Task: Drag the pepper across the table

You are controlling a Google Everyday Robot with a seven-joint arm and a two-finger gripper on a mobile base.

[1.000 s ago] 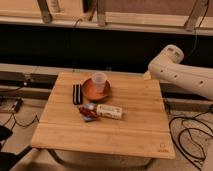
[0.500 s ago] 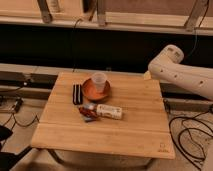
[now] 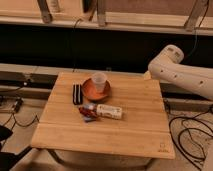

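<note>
Gripper mostly hidden by arm [image 3: 185,75] at 3 o'clock, spread or pressed cannot tell | pepper [image 3: 87,114] mid-table [image 3: 135,132], just beside bottle [image 3: 109,111] at its 9 | risk: bottle swept along, rolling; plate [image 3: 90,93] near at 12.

The robot's white arm [image 3: 186,76] shows at the right side of the scene, by the far right corner of the tabletop [image 3: 135,127]. Only one thick, smooth link is in view. It runs from the right edge of the view leftward and slightly upward, and it broadens into a rounded joint cap [image 3: 173,52] that sits higher than the rest of the link. The link's blunt left end lines up with the tabletop's far right corner; whether it hangs over the boards or just beside them cannot be told. The claw lies at the arm's left end, mostly hidden by the arm, so its pose cannot be told.
</note>
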